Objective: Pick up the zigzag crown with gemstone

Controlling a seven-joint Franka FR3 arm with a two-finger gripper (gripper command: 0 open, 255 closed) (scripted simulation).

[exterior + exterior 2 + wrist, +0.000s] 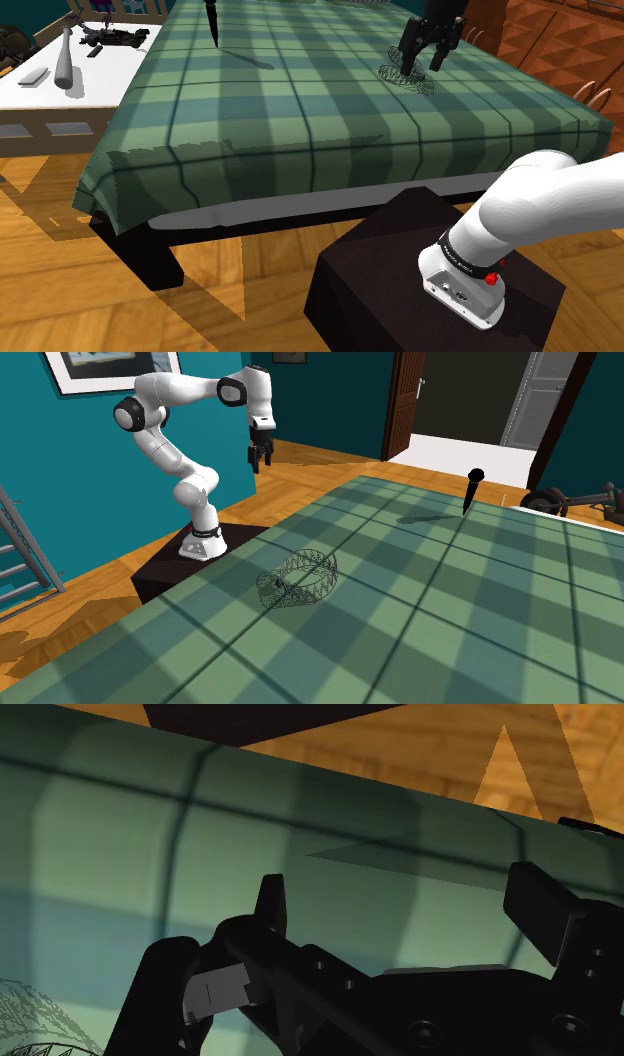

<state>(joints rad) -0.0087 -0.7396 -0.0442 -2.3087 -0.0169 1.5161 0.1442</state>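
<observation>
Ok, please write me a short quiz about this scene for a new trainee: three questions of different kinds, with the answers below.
1. True or false: the gripper is shut on the crown.
2. What does the crown lie on? A) a plain white cloth B) a green checked cloth C) a red mat
3. Which is nearer the stand: the crown or the black microphone?
Key: 1 false, the gripper is open and hangs above the crown without touching it. 2 B. 3 the crown.
</observation>
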